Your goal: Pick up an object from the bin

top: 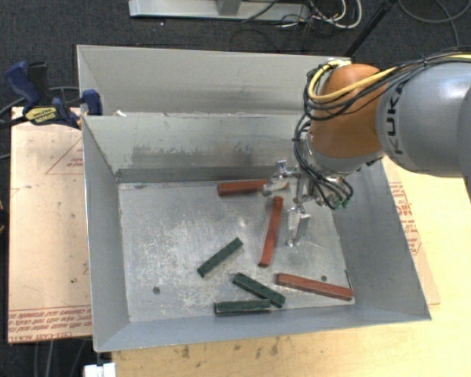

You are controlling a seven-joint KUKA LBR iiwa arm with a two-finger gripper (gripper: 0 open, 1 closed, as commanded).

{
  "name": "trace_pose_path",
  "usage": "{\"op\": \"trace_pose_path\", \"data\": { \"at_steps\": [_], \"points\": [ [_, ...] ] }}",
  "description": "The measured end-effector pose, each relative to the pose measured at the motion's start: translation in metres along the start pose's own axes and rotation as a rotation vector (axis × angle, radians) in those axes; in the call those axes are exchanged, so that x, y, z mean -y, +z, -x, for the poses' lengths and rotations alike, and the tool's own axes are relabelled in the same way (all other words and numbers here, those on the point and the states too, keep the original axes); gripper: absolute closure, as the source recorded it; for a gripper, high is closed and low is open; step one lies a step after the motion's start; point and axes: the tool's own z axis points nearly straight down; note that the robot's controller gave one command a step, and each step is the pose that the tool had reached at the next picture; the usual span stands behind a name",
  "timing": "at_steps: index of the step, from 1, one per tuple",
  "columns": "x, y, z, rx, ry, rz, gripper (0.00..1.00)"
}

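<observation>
My gripper (298, 225) hangs low over the right middle of the bin floor, below the arm's orange cover. Just to its left lies a red-brown stick (271, 231), nearly upright in the view, close beside the gripper. A second red-brown stick (239, 187) lies flat near the back wall, its right end next to the gripper's upper part. A third red-brown stick (314, 286) rests on the floor in front of the gripper, near the front right corner.
Three dark green sticks lie on the floor left of and in front of the gripper: one slanted (220, 258), one (259, 289) beside the third red-brown stick, one (242, 308) along the front wall. The bin's sloped walls rise on all sides.
</observation>
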Motion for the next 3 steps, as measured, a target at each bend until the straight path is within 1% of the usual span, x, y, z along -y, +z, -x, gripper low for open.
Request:
{"op": "trace_pose_path", "data": {
  "at_steps": [1, 2, 3],
  "points": [
    [0.025, 0.033, 0.032, 0.014, -0.305, 0.000, 1.00],
    [0.025, 0.033, 0.032, 0.013, -0.304, 0.000, 1.00],
    [0.048, -0.112, 0.002, -0.001, -0.330, 0.001, 1.00]
  ]
}}
